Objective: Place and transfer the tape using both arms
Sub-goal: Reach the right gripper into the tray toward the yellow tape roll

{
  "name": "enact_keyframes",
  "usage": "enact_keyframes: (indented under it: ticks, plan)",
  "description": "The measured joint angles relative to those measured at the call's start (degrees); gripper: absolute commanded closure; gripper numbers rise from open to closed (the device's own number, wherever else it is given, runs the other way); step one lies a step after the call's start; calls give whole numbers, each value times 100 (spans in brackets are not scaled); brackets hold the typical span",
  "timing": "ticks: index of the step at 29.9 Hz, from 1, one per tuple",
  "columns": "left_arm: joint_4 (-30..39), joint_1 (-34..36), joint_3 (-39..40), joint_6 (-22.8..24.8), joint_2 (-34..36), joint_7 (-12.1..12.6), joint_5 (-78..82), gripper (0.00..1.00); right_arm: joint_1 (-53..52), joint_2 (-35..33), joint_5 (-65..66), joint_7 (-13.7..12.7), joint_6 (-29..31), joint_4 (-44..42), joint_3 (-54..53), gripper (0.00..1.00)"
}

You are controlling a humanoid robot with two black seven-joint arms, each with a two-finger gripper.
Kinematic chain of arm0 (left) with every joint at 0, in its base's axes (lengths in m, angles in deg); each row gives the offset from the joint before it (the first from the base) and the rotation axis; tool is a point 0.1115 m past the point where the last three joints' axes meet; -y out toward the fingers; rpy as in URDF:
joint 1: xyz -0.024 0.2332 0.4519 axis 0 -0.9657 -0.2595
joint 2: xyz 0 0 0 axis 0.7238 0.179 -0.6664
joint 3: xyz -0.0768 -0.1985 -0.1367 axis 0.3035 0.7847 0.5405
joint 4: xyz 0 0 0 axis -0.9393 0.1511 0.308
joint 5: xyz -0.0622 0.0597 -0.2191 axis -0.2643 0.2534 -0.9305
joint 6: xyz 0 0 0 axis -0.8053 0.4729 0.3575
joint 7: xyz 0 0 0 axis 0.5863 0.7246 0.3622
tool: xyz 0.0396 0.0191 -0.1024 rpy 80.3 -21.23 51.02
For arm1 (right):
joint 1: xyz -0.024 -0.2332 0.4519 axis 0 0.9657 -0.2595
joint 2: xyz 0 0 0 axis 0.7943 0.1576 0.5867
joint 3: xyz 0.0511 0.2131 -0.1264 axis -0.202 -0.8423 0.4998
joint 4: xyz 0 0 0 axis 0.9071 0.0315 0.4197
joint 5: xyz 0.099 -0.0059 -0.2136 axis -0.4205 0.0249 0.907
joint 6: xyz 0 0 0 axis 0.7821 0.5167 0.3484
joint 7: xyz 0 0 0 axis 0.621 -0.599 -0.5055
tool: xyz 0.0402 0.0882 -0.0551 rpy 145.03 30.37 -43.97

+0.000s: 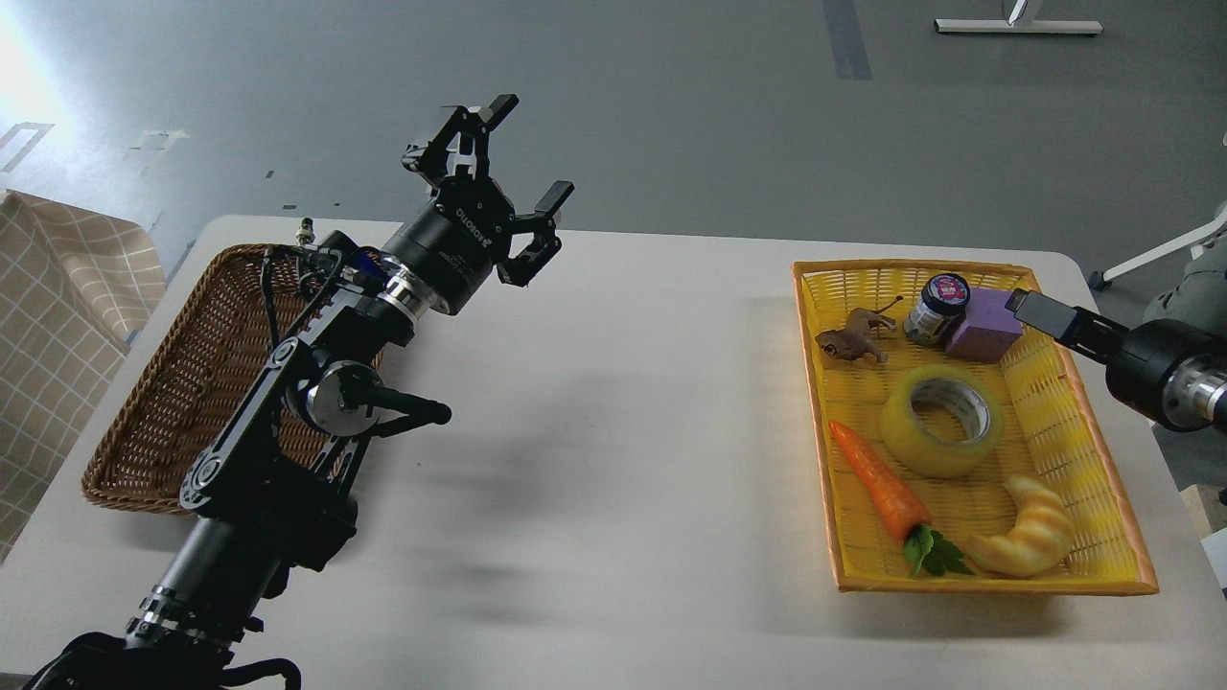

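Observation:
The tape (pixel 941 420), a translucent yellow roll with a white-grey core, lies flat in the middle of the yellow tray (pixel 1093 422) at the right. My left gripper (pixel 529 153) is open and empty, raised above the table's far left part, to the right of the brown basket. My right gripper (pixel 1033 309) comes in from the right edge, over the tray's far right corner next to the purple block (pixel 985 329). Only one dark finger shows, so I cannot tell its state. It is apart from the tape.
The tray also holds an orange toy carrot (pixel 880 484), a croissant (pixel 1030 532), a brown toy animal (pixel 853 340) and a small jar (pixel 935 307). A brown wicker basket (pixel 182 383) sits at the left. The white table (pixel 613 431) lies between them.

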Motion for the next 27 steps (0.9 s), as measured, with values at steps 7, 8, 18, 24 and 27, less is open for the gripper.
enact_keyframes:
  ticks: [7,8,18,24,27]
  plan:
    - [0,-38,0,-5,-7,2,0,2,37,-222,57,327,0,26,109,3]
    - [0,-40,0,-5,-12,6,0,2,33,-240,76,339,0,26,131,3]
    - [0,-51,0,-11,-36,9,0,2,23,-269,612,376,0,0,501,3]
    - [0,-80,0,-14,-54,9,0,2,-4,-196,984,374,0,-127,697,2]
    - [0,-101,0,-14,-57,9,7,2,-12,-152,1090,374,0,-280,815,3]
